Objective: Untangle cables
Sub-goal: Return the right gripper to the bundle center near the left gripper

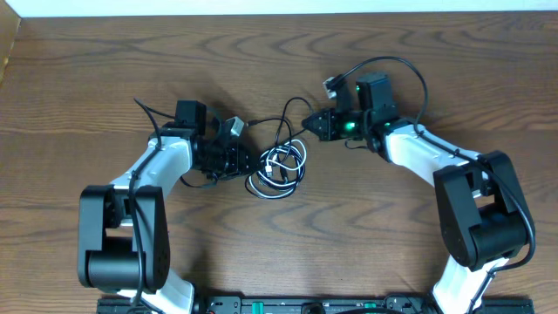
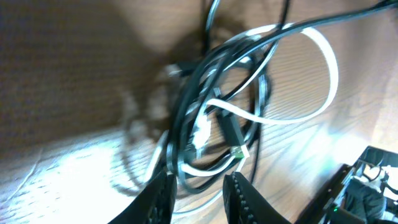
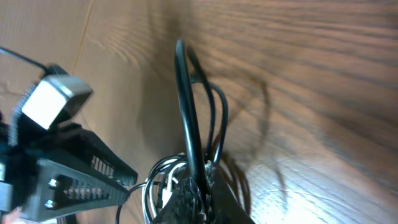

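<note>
Scene: Two robot arms, seen from above, reach toward each other across a brown wooden worktop (image 1: pixel 105 61) with a small heap of cords between them.
Cables: A white cable (image 2: pixel 336 74) and a black cable (image 3: pixel 185 93) lie coiled through one another at the centre of the worktop, between the two grippers.
Right gripper: The right gripper (image 1: pixel 312 123) is clamped on a strand of the black cable, which rises from its closed jaws as a loop at the heap's upper right edge.
Left gripper: The left gripper (image 2: pixel 199 186) hovers at the left edge of the coil. Its jaws are a narrow gap apart and grip nothing I can make out. Strands cross just ahead of the gap.
Step in hand: Probably parting black from white.
How to do it well: Use the right grip as a firm anchor. Have the left gripper take the white loop alone, not a bundle. Draw the two apart slowly, low over the worktop. Ease off if the coil tightens instead of sliding free.
</note>
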Motion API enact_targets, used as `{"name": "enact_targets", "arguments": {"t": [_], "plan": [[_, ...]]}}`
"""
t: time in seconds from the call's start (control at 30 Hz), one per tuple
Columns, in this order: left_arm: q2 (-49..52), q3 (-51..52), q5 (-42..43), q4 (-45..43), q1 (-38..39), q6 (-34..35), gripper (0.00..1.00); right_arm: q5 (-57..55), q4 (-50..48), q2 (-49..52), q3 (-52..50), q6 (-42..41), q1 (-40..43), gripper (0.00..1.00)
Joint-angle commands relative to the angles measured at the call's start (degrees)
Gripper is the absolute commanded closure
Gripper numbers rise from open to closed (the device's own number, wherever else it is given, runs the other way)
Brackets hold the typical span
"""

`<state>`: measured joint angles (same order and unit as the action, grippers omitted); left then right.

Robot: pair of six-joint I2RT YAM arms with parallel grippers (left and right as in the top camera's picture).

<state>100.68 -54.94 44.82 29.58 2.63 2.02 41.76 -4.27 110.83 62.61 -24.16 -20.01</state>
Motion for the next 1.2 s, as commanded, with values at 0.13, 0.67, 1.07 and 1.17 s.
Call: {"name": "enact_targets", "arguments": {"t": [0.13, 0.67, 1.07, 1.17], "plan": [[-1.5, -0.5, 0.8, -2.9, 1.3, 0.9, 0.76, -5.3, 0.9, -1.6, 0.3, 2.0, -3.3, 0.99], [0.2, -0.3, -23.3, -3.5, 10.0, 9.6, 0.92, -12.9, 11.0, -1.5, 0.3, 4.5, -3.7, 0.99], [0.2, 0.0, -23.3, -3.3, 10.0, 9.5, 0.92, -3.8, 8.0, -7.2, 0.7, 3.3, -2.3, 0.67], [0.4, 0.2, -23.3, -3.3, 9.9, 9.8, 0.92, -3.9, 8.0, -8.6, 0.7, 1.8, -2.4, 0.55]]}}
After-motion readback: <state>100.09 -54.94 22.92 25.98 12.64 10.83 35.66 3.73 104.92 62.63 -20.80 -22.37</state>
